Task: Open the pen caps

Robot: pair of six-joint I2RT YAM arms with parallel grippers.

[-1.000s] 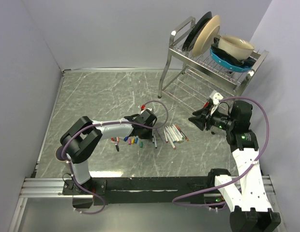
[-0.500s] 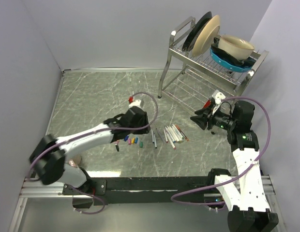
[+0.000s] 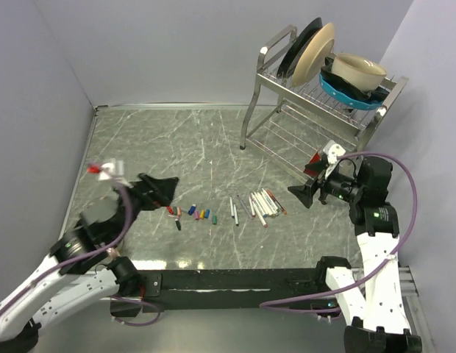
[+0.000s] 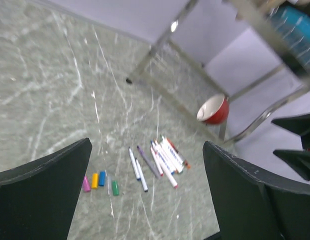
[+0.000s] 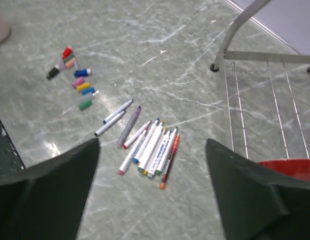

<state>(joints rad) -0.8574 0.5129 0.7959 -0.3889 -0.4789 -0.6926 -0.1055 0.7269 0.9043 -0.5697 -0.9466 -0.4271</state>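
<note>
Several pen caps (image 3: 191,213), red, pink, orange, blue, green and black, lie in a loose row on the marble table; they also show as pen caps (image 4: 100,180) and pen caps (image 5: 77,75). Uncapped white pens (image 3: 261,206) lie in a fan to their right, with two more a little apart. My left gripper (image 3: 158,190) hovers open to the left of the caps, holding nothing; in its wrist view the left gripper (image 4: 147,150) frames the pens (image 4: 162,157). My right gripper (image 3: 301,193) stands open and empty to the right of the pens, which the right gripper (image 5: 152,145) frames as pens (image 5: 150,145).
A metal dish rack (image 3: 316,81) with plates and bowls stands at the back right. A red bowl (image 4: 213,110) sits on its lower shelf, close to my right gripper. Walls close the left, back and right sides.
My left arm has pulled back left, away from the caps, and its jaws have opened. The right jaws have opened wider, and that gripper has stayed at about the same height.
</note>
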